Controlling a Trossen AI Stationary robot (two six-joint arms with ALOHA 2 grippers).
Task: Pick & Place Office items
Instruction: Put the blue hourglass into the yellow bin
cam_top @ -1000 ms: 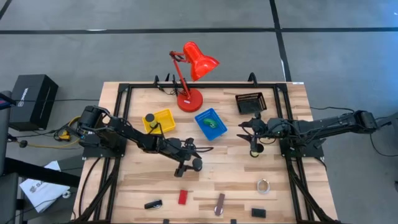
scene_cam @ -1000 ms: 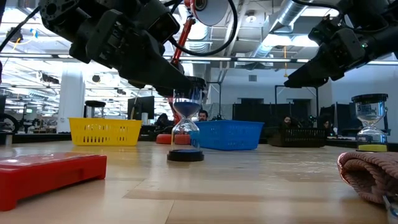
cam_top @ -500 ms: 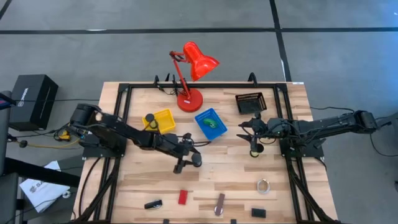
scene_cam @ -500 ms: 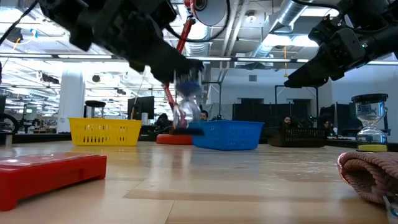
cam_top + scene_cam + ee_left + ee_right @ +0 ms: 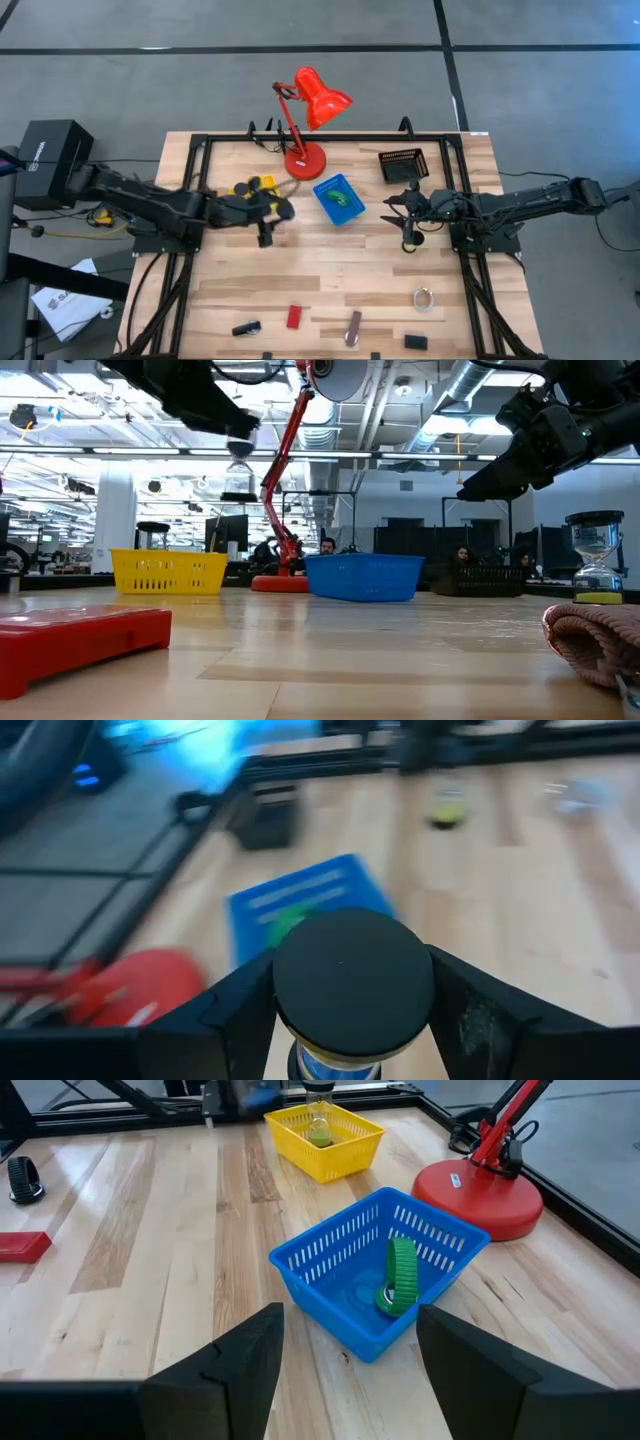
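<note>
- Hourglass (image 5: 352, 982), black round cap on top and blue sand in the glass below, clamped between the two fingers of the left gripper (image 5: 268, 213); carried in the air above the yellow tray (image 5: 247, 190), probably on its way to be set down inside.
- In the low view it hangs upright, well above the yellow tray's mesh wall.
- Second hourglass with green sand (image 5: 318, 1120) already stands in the yellow tray.
- Green ribbed piece (image 5: 401, 1277) leans inside the blue plastic tray (image 5: 330, 1280), just beside the lamp's round red base (image 5: 480, 1195).
- Unsorted items lie along the wooden table's near edge: red block (image 5: 293, 317), brown-silver bar (image 5: 353, 327), silvery ring (image 5: 424, 298), black blocks (image 5: 416, 341).
- Right gripper (image 5: 407, 228) waits near the table's right side, fingers spread wide and empty, facing the blue tray.
</note>
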